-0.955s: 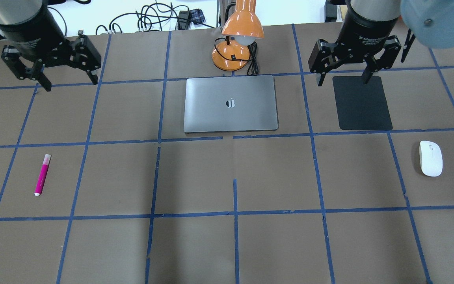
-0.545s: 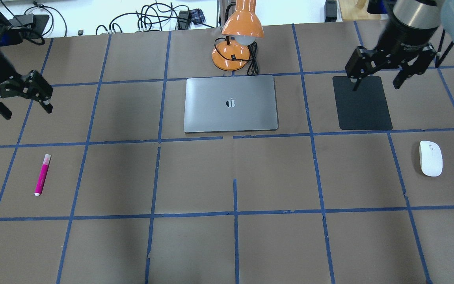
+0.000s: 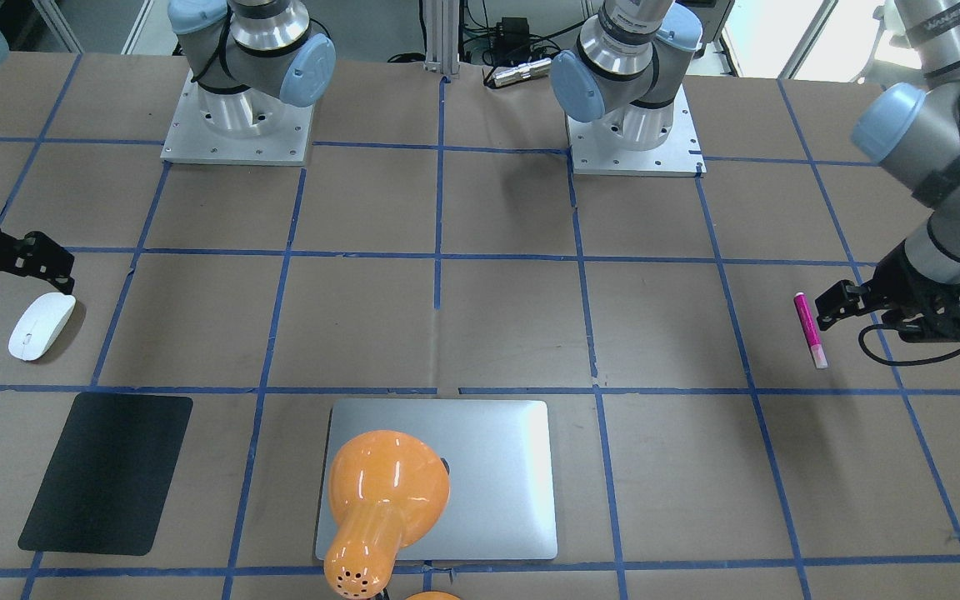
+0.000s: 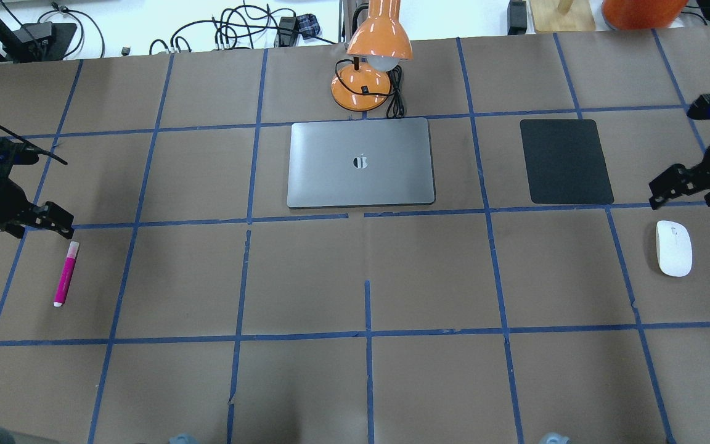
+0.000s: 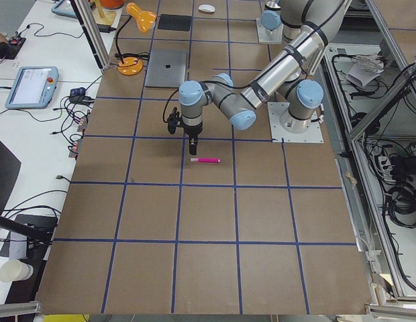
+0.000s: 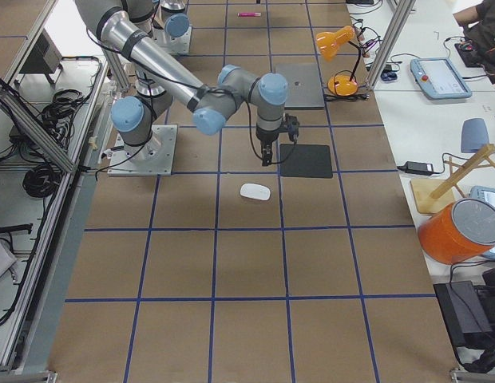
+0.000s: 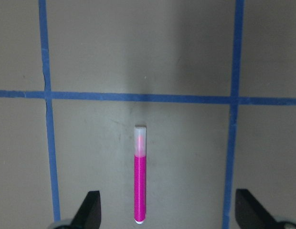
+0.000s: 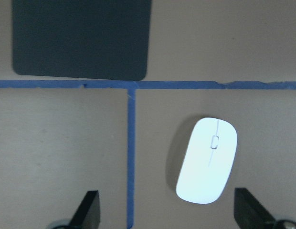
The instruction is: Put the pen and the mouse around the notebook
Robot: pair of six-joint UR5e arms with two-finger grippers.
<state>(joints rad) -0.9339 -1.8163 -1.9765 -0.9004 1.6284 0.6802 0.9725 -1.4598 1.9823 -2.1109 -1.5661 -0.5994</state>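
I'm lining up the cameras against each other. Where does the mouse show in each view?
Exterior front-facing: the mouse far left, above the black mat.
Overhead exterior: far right, below the mat.
Exterior left: tiny at top edge, right of the mat.
Exterior right: near centre, lower left of the mat.
Left wrist: not in it.
Right wrist: lower right, mat upper left.
Shared landmark: the black mat.

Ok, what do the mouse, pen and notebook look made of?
The mouse: smooth white shell with a soft sheen, probably plastic. The pen: saturated magenta barrel with a translucent pale cap, likely plastic. The notebook: flat silver-grey lid with an even matte sheen, looks like metal, perhaps aluminium.
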